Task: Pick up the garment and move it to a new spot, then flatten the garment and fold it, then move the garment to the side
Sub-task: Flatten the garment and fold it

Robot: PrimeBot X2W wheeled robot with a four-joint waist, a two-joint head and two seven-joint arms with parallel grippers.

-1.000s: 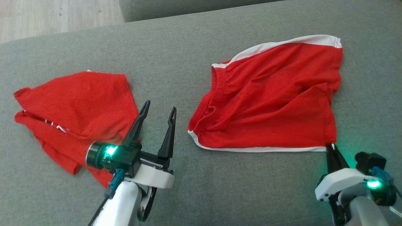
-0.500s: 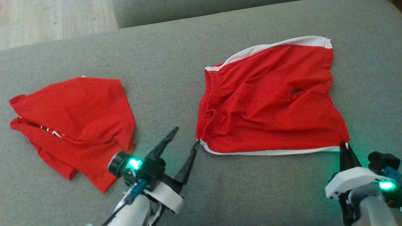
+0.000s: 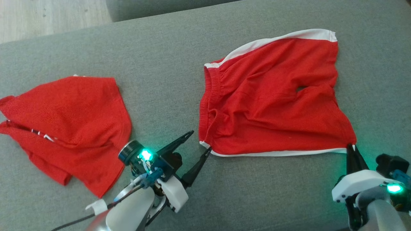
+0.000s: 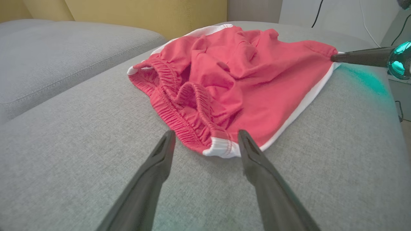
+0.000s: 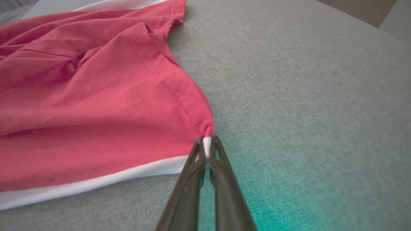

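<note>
Straddling the near waistband corner of red white-trimmed fabric shorts (image 3: 273, 99), left gripper (image 3: 201, 140) fingers spread; right gripper (image 3: 349, 147) pinches opposite hem corner.

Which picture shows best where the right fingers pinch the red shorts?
The right wrist view: the shut right fingers appear close up, clamping the white-trimmed corner of the shorts. The head view shows the right fingers small, at lower right. The left wrist view catches the right fingers from the side, at its right edge.
</note>
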